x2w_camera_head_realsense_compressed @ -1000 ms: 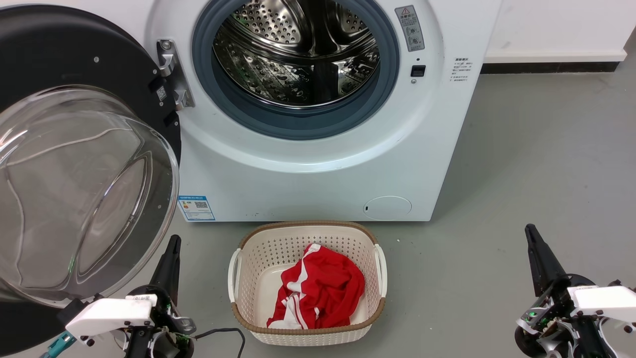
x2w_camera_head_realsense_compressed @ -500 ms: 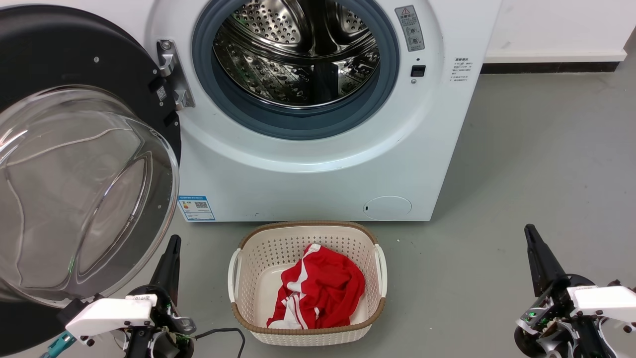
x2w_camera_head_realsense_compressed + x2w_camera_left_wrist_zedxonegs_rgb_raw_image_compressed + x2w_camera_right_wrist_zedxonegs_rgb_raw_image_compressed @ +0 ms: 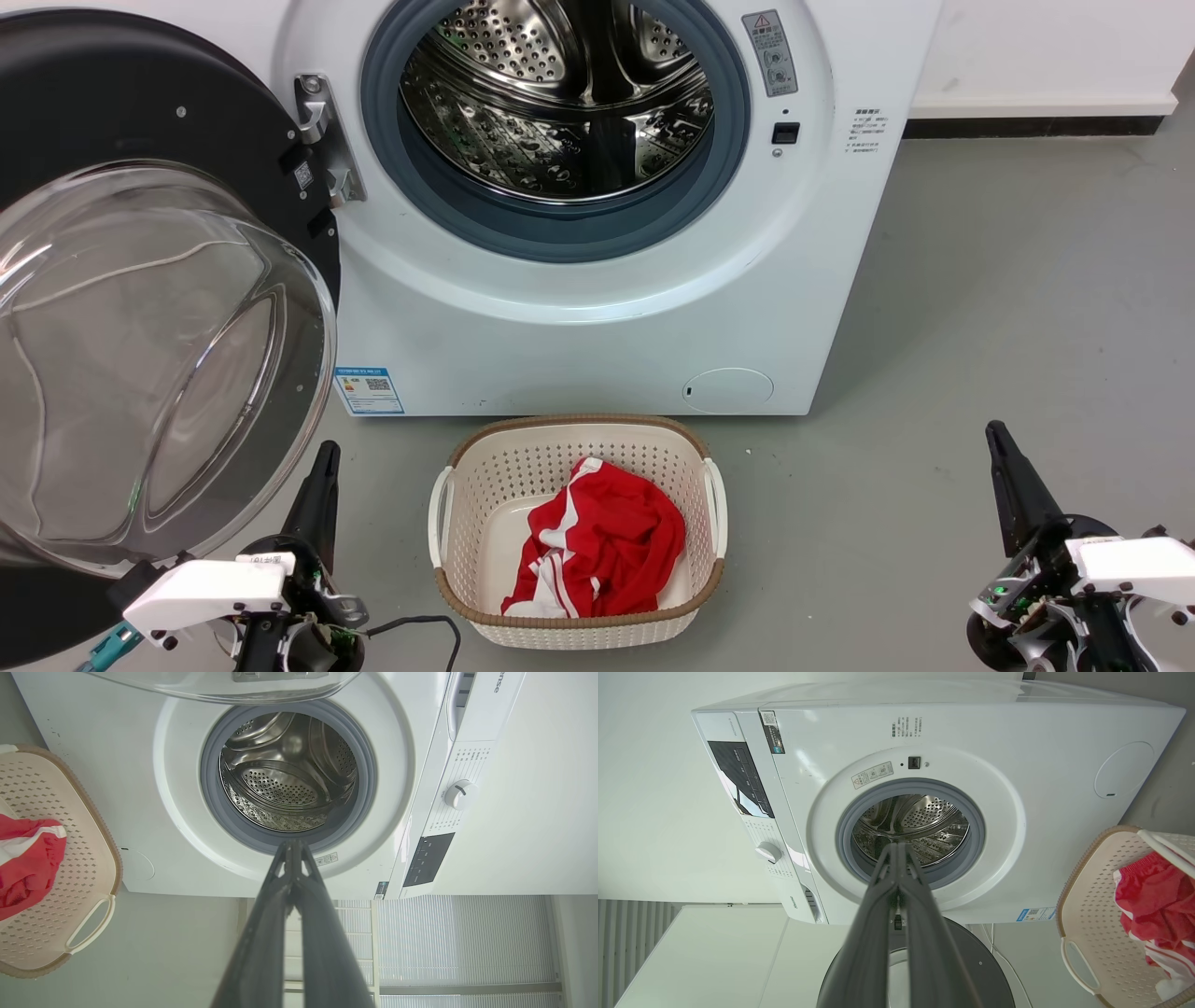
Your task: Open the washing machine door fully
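Grey floor [image 3: 980,308], glossy round washing machine door [image 3: 121,103]

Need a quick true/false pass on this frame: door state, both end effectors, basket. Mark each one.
1. The washing machine door is swung open on the robot's left, leaving the drum mouth uncovered. True.
2. The left end effector is clamped on the door's rim. False: the left wrist view shows it shut on nothing, pointing toward the machine.
3. The right end effector is shut and holds nothing. True.
4. The basket is empty. False: a red and white garment lies in it.
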`<state>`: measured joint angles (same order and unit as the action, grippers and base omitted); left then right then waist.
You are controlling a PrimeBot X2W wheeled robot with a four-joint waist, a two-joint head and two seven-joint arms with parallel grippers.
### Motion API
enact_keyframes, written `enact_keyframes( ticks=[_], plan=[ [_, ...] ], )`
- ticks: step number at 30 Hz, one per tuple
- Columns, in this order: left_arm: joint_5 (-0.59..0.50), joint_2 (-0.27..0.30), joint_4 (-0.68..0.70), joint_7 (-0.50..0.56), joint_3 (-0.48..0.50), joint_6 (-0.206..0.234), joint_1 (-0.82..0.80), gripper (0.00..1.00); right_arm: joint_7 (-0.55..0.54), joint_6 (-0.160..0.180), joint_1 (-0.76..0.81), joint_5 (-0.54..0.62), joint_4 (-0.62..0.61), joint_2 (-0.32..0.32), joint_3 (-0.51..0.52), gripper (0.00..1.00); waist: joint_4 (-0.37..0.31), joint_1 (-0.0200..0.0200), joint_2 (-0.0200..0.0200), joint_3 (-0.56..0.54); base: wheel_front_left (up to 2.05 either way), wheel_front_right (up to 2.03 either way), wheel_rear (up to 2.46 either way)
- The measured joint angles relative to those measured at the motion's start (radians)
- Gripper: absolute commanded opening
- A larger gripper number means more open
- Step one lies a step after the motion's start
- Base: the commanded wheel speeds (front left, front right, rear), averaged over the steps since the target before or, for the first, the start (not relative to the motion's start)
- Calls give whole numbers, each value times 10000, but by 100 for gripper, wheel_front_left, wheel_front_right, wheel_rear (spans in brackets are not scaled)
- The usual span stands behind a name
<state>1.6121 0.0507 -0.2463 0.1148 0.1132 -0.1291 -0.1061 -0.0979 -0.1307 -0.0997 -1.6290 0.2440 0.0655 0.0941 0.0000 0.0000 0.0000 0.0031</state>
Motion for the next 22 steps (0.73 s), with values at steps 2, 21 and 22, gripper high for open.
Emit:
enact_keyframes(
  ticks=[2,21,22],
  plan=[
    [0,0,0,0,0,0,0,0,-4,0,-1,6,0,-4,6,0,0,0,0,0,0,0,0],
    [0,0,0,0,0,0,-1,0,-46,0,-3,21,2,-31,52,0,0,0,0,0,0,0,0],
    [0,0,0,0,0,0,-1,0,-50,0,-3,23,2,-31,54,0,0,0,0,0,0,0,0]
  ],
)
